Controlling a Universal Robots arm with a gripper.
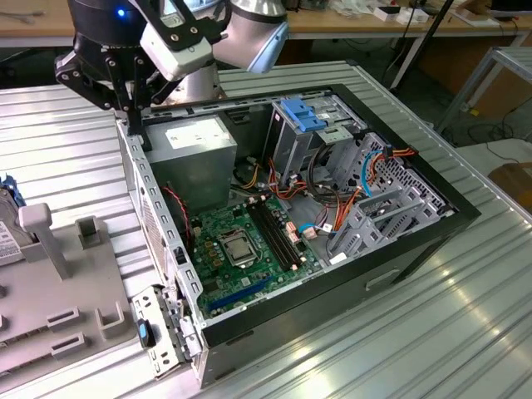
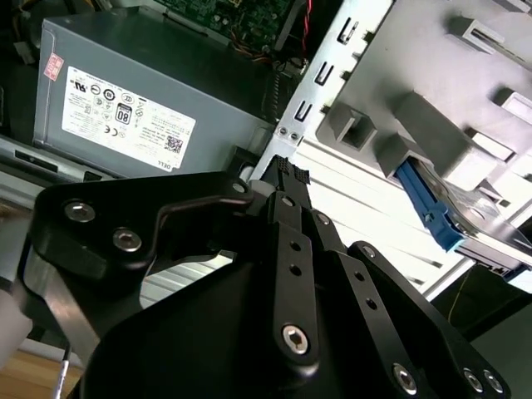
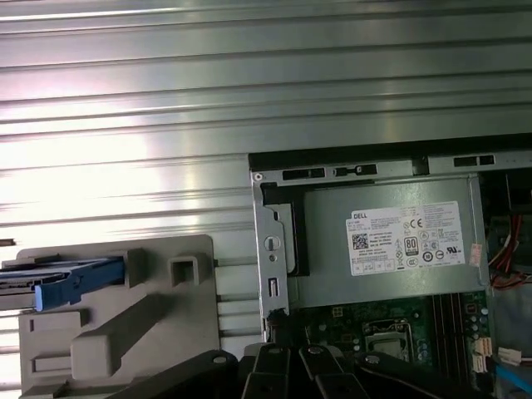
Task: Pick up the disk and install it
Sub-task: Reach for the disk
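Observation:
The disk [image 3: 58, 278], a flat drive with a bright blue rail, lies in a slot of the grey fixture [image 3: 125, 324], beside the open computer case [image 1: 349, 274]. It also shows at the exterior view's far left edge [image 1: 7, 237] and in the second wrist view [image 2: 432, 212]. My gripper [image 1: 137, 116] hangs over the case's back corner, by the power supply box [image 1: 195, 141], well away from the disk. Its black fingers [image 2: 283, 179] look shut together with nothing between them.
The case lies open on a ribbed metal table [image 1: 432, 349], showing the green motherboard [image 1: 241, 249], cables and a blue-latched silver drive cage [image 1: 303, 120]. Grey brackets [image 1: 382, 208] fill the case on the exterior view's right. The fixture has several upright posts [image 1: 46, 237].

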